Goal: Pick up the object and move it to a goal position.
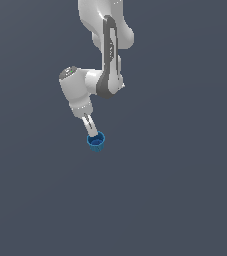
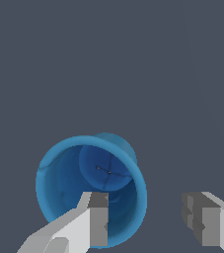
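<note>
Item one, your arm (image 1: 102,55): a white Franka with dark grey joint trim, entering from the top of the exterior view and bending down toward the middle of the scene, its wrist angled toward the exterior view's left. Item two, your gripper (image 1: 92,131): two pale fingers with grey pads, reaching down to the rim of the cup. In the wrist view the gripper (image 2: 145,217) stands spread, with a wide gap between the two fingers; one finger (image 2: 94,217) sits over the open mouth of the cup, apparently dipping inside it, while the other finger (image 2: 205,220) lies outside the cup, clear of its wall. The near wall of the cup lies between them, and neither pad can be seen pressing on it, so you have no pinch to record. Item three, the object (image 1: 96,141): a small bright-blue cup, upright, mouth upward, directly under the fingertips near the centre of the exterior view. In the wrist view the object (image 2: 64,173) shows a lighter blue rim, a darker blue hollow and a round floor with faint crossing lines. Item four, the ground (image 1: 185,190): a flat, uniform slate-grey surface filling both views. Whether the cup rests on it or is raised just above it you cannot tell from these pictures.
</note>
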